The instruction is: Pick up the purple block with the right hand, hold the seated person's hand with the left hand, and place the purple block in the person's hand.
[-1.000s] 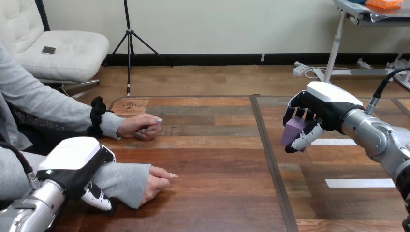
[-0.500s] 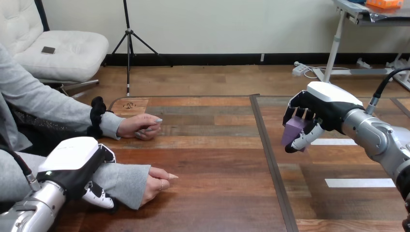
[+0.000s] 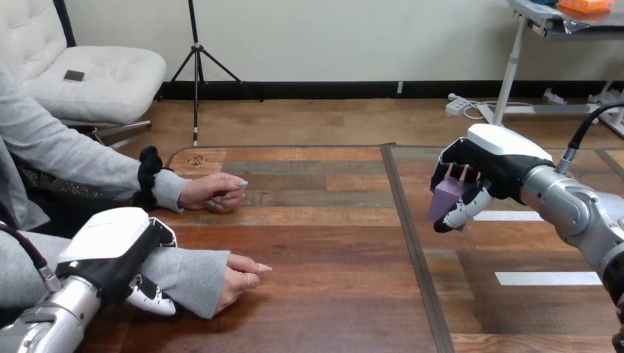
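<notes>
My right hand (image 3: 494, 158) hangs above the right half of the table, shut on the purple block (image 3: 445, 197), which shows between its fingers and thumb. At the lower left my left hand (image 3: 110, 243) lies over the grey-sleeved forearm of the seated person. Its fingers curl over the far side and its thumb sits on the near side. The person's near hand (image 3: 237, 276) rests on the table just past my left hand, loosely curled and pointing right. The block is well apart from it, across the table.
The person's far hand (image 3: 213, 193) rests curled on the wooden table (image 3: 331, 243) further back at the left. A dark seam (image 3: 412, 243) runs front to back between the two table halves. White tape strips (image 3: 544, 278) lie on the right half.
My left hand has shifted very slightly on the person's forearm. The right hand and the block have not moved.
</notes>
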Controlling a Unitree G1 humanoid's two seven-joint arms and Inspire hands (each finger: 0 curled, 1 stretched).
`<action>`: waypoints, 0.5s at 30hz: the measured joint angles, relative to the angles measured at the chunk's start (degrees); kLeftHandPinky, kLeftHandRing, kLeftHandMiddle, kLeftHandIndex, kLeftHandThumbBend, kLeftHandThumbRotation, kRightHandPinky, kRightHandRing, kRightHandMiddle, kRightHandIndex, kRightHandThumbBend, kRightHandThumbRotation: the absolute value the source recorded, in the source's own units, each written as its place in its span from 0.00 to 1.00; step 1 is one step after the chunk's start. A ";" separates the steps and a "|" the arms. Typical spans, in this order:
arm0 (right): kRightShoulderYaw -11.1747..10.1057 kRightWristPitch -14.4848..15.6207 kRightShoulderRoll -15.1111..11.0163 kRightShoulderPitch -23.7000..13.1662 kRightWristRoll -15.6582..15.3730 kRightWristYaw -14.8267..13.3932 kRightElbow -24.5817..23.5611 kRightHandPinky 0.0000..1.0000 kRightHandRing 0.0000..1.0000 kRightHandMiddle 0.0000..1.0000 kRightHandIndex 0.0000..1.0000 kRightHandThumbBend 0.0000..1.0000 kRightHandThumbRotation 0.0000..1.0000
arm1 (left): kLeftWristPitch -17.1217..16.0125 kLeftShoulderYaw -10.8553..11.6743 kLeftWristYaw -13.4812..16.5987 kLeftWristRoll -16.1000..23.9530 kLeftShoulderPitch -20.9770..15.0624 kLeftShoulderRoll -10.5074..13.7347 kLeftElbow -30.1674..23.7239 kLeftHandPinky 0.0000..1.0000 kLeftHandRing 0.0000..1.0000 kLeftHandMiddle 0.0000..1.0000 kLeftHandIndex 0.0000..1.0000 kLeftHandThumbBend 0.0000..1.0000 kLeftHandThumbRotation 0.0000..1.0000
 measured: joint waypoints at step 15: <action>-0.01 0.02 0.00 0.00 0.44 0.23 0.00 0.39 0.45 0.49 0.46 0.74 0.00 | 2.09 1.70 -2.70 -2.23 2.05 0.02 -5.09 0.30 0.34 0.36 0.36 0.78 0.00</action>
